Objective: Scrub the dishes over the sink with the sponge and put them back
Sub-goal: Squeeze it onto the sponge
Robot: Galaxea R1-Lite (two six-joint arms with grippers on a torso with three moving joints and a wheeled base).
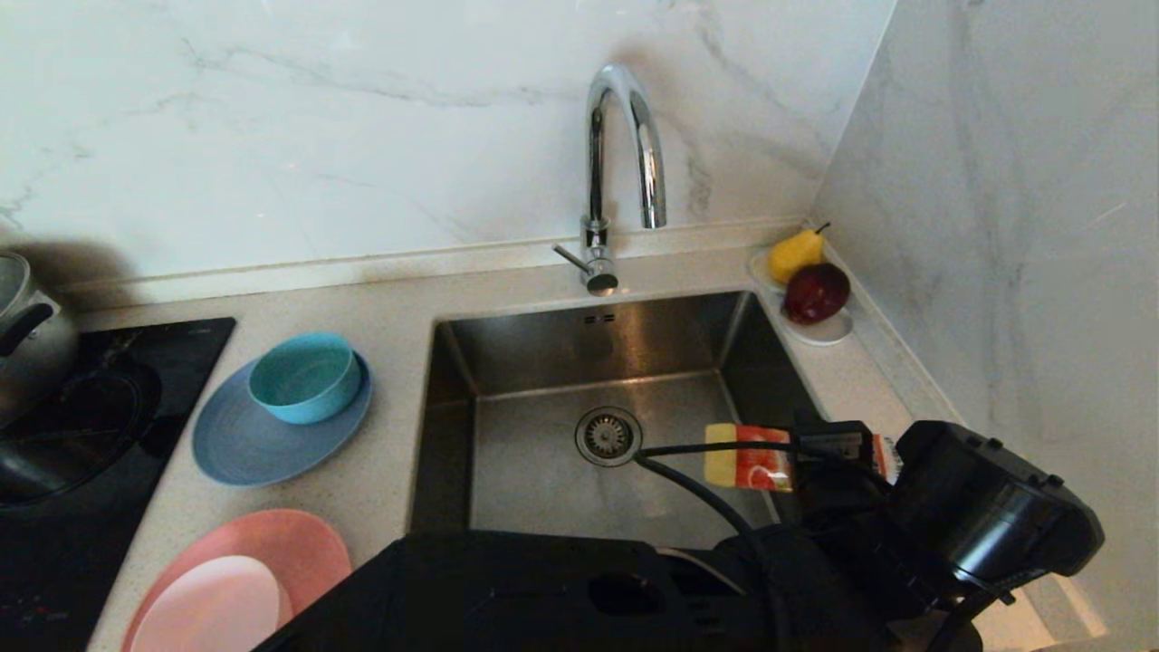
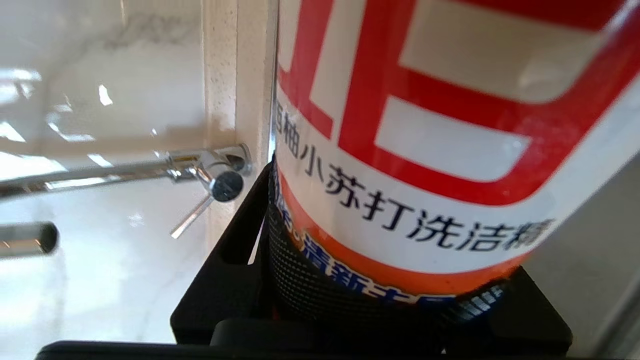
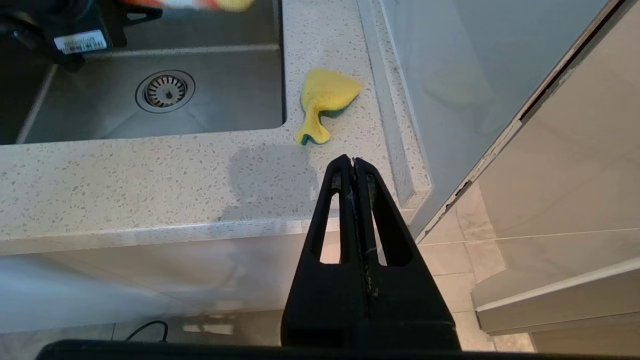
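My left gripper (image 1: 819,457) reaches across to the right side of the sink (image 1: 534,489) and is shut on a red, white and orange dish-soap bottle (image 1: 751,457), held level over the basin. In the left wrist view the bottle (image 2: 450,150) fills the space between the black fingers (image 2: 235,240). The yellow and green sponge (image 3: 325,102) lies on the counter right of the sink, beyond my shut right gripper (image 3: 353,162), which is parked off the counter's front edge. Left of the sink sit the teal bowl (image 1: 303,376) on the grey-blue plate (image 1: 244,439), and the pale pink dish (image 1: 213,607) on the salmon-pink plate (image 1: 299,543).
The chrome tap (image 1: 625,136) arches over the back of the sink. A small white dish of fruit (image 1: 819,330) stands in the back right corner. A steel pot (image 1: 27,335) rests on the black cooktop (image 1: 90,407) at far left. A marble wall closes the right side.
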